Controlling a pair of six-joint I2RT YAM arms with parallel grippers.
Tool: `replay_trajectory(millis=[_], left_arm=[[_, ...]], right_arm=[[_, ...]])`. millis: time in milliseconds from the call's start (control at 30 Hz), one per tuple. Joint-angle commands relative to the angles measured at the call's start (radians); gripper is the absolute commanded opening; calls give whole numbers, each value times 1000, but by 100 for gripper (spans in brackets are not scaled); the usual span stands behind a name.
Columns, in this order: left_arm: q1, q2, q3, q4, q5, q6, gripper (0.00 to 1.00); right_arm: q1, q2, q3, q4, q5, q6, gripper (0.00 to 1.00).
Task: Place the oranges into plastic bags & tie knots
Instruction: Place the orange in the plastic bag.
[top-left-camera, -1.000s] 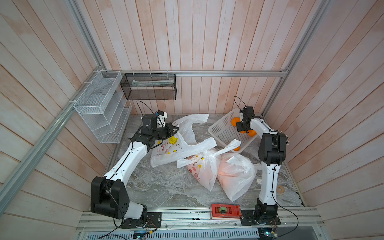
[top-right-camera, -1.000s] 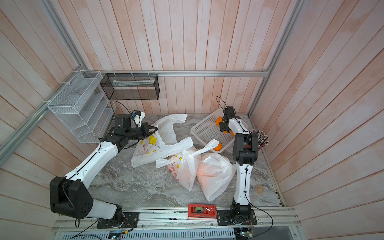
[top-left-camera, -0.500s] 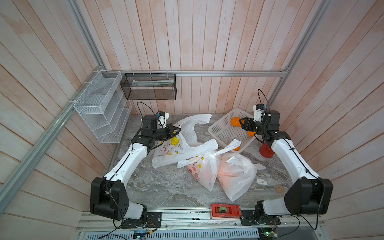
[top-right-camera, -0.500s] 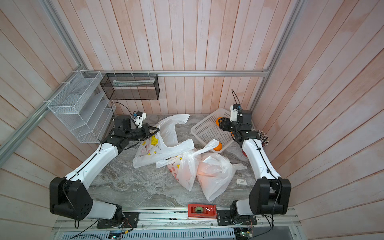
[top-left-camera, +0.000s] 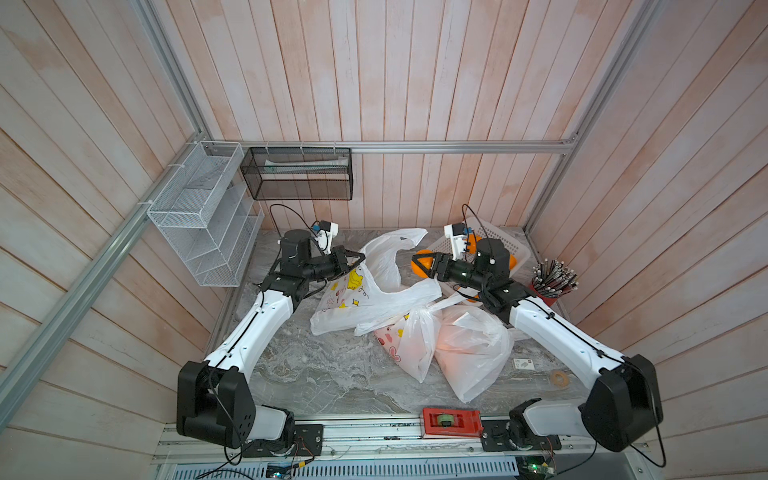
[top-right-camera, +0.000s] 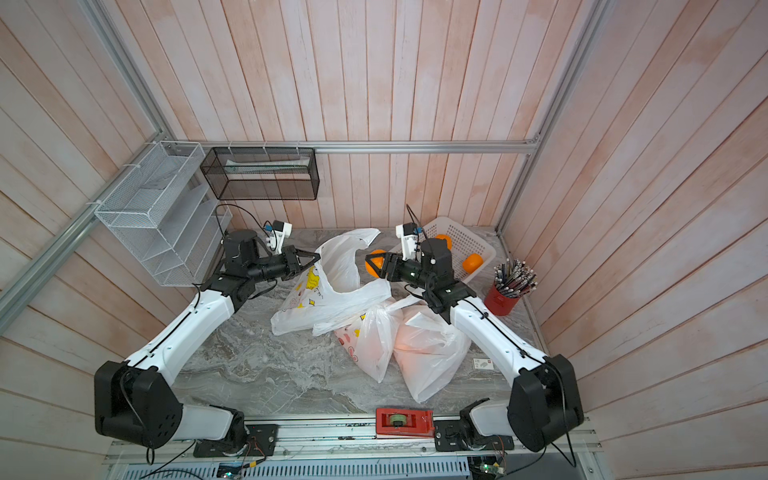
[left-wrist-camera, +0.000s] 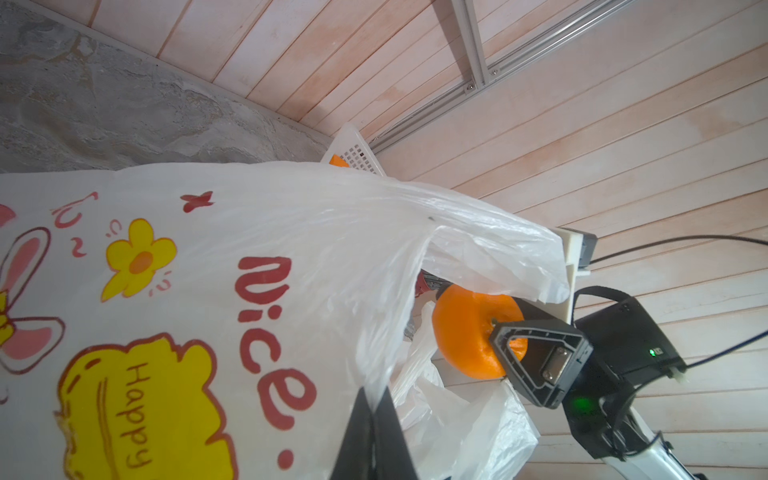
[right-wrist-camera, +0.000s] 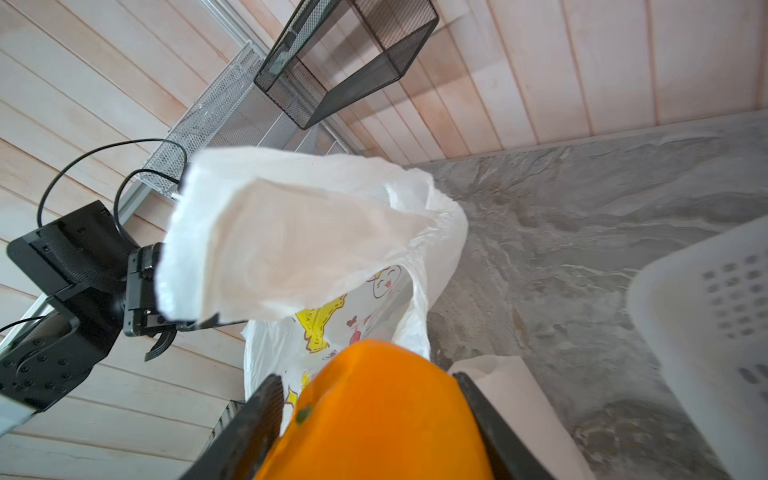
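Two bags (top-left-camera: 473, 349) filled, we pinch the printed bag (top-left-camera: 353, 299) with the left hand (top-left-camera: 358, 262), right hand (top-left-camera: 416, 265) clamped on an orange (top-left-camera: 419, 254); basket (top-right-camera: 461, 237) oranges (top-right-camera: 473, 262) and knot remain.

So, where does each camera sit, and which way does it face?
Top views: high behind both arms, seen whole, looking down on the table.
Left wrist: on the left arm, past left fingers pinching the printed bag, toward the right fingers.
Right wrist: on the right arm, over the orange in its fingers, toward the bag mouth.
Shared: wrist views both show bag and orange.
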Motion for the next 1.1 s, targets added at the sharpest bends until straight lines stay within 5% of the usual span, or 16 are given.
replay_trajectory(millis=[0,200,467,1067], left_arm=[[-2,-28,-14,33,24,-15,0],[-8,-32,-17,49,23,-26,0],[-7,-30,-23,59,20,-34,0],[18,-34,-79,72,-43,-61,0]], right_arm=[[54,72,64,111,-36,59,54],[116,210,117,171,-39,104,58],[123,250,153,131,0,70,96],[77,33,-63,-13,105,14,94]])
